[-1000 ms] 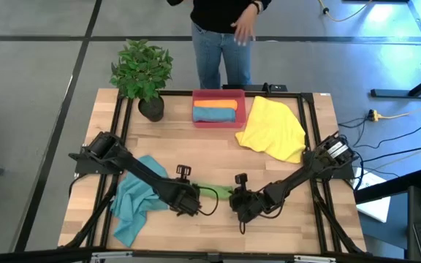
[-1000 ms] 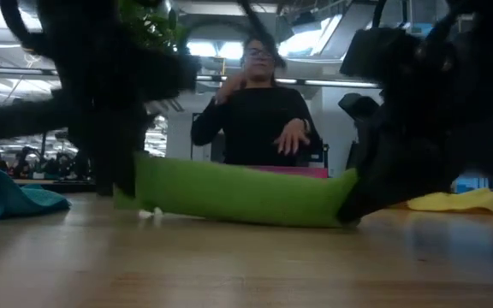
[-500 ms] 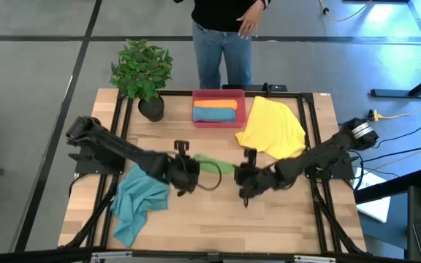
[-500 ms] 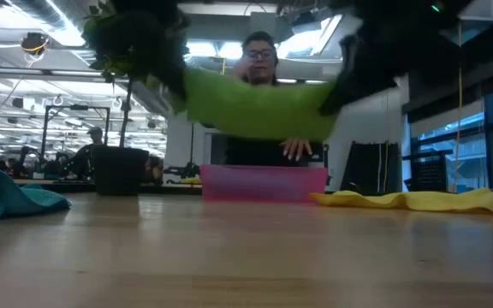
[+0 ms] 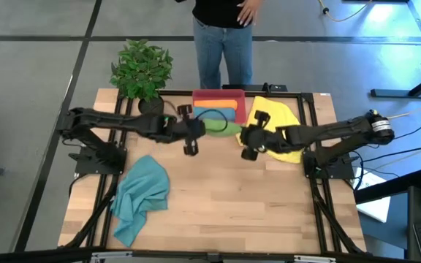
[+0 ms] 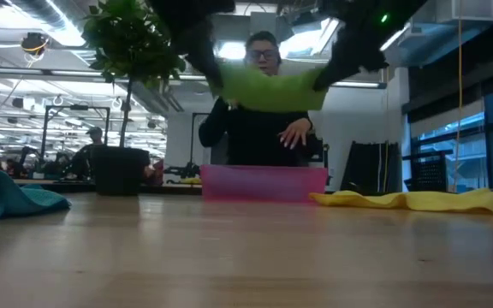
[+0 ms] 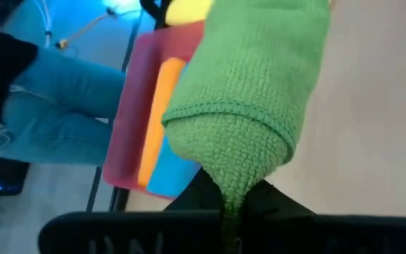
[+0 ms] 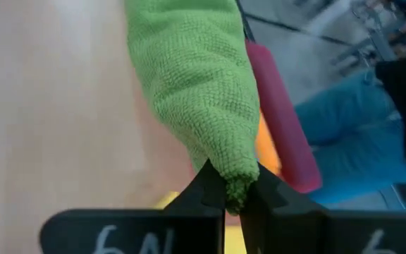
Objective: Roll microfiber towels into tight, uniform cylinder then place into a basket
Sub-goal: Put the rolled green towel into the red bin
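Observation:
A green microfiber towel, rolled into a cylinder, hangs level in the air just in front of the red-pink basket. My left gripper is shut on its left end and my right gripper on its right end. The basket stands at the table's far edge and holds an orange roll and a blue roll. A yellow towel lies spread to the right of the basket. A teal towel lies crumpled at the near left. My left gripper pinches the tapered tip of the roll's left end between its two fingers, which run along the roll and slant downward. The roll is lifted clear of the table. My right gripper pinches the tip of the right end between its two fingers, coming from the table's right and slanting downward. The roll spans level between both grippers, above the table.
A potted plant stands at the far left corner. A person stands just behind the basket, one hand held at the waist. Bare wood spreads across the middle and near part of the table.
Both grippers have risen and gone toward the table's far edge, staying shut on the green roll's ends. The roll, which lay on the table near the front, is now lifted clear and hangs level close to the basket's near wall.

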{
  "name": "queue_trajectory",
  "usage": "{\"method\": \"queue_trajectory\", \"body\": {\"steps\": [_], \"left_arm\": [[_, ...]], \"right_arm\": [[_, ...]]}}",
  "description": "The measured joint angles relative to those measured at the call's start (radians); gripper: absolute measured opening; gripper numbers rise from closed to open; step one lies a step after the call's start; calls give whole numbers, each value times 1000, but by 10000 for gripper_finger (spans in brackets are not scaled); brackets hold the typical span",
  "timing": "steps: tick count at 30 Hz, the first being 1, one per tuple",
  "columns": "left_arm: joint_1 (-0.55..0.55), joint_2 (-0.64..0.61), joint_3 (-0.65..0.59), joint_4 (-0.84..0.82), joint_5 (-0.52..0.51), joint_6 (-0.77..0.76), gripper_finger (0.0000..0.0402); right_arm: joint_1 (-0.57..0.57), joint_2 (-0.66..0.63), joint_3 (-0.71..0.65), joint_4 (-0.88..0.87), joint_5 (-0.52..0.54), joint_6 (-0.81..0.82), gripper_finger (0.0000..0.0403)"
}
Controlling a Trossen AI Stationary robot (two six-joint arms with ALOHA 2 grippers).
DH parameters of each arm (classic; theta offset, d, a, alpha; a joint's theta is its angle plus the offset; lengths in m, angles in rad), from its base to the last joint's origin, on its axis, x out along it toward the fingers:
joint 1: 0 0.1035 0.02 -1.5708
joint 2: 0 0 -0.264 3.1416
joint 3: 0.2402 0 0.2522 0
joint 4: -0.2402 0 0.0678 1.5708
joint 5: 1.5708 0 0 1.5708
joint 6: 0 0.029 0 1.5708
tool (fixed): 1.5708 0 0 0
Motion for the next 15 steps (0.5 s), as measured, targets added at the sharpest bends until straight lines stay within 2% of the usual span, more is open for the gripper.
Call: {"method": "queue_trajectory", "body": {"steps": [8, 15], "left_arm": [[172, 108, 0, 51, 48, 89, 0], [272, 205, -1, 157, 100, 177, 0]], "right_arm": [[-181, 76, -6, 27, -28, -96, 17], [-318, 138, -118, 295, -121, -207, 17]]}}
